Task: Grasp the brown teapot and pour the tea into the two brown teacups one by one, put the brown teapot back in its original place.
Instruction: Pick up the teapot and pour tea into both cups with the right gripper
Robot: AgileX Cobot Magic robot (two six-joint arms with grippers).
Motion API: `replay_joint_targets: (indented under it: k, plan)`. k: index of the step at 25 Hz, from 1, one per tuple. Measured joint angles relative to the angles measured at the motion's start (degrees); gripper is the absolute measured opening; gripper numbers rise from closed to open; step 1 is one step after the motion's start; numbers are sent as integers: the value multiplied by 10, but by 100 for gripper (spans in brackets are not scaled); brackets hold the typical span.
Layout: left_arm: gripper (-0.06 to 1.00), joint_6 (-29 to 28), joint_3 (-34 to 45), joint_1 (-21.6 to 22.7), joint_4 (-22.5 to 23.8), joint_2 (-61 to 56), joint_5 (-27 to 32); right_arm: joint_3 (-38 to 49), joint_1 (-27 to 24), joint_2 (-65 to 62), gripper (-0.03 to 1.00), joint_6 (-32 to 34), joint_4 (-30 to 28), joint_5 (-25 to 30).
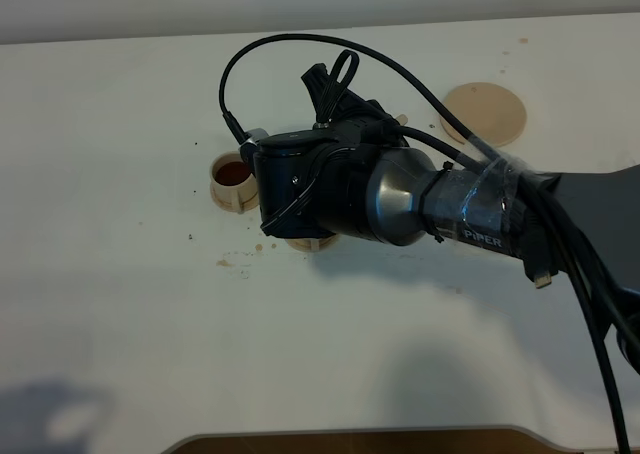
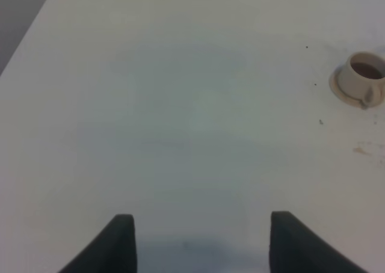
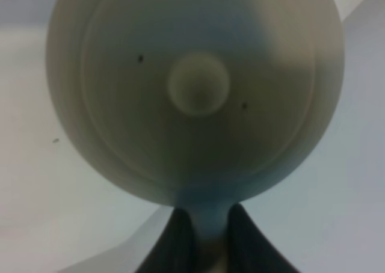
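My right gripper [image 3: 206,237] is shut on the loop handle of the brown teapot [image 3: 120,104], whose lid and knob fill the right wrist view. In the exterior high view my right arm [image 1: 400,199] reaches across the middle and hides the teapot. One brown teacup [image 1: 232,180] on its saucer stands just left of the arm with dark tea [image 1: 233,173] in it. It also shows in the left wrist view [image 2: 360,79]. Only an edge of the second teacup's saucer [image 1: 310,242] shows under the arm. The teapot's round tan saucer [image 1: 484,114] lies bare at the back right. My left gripper [image 2: 201,220] is open and empty over bare table.
Small brown drips and specks [image 1: 240,263] lie on the white table [image 1: 120,314] in front of the cups. Black cables [image 1: 300,44] loop above the right arm. The table's front edge [image 1: 350,434] shows at the bottom.
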Motion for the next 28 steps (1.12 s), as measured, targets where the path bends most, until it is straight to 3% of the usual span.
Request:
replay_joint_targets:
  k: [28]
  plan:
    - [50,0,0,0,0,0,0,0,5,0,12,-44,-22,-12]
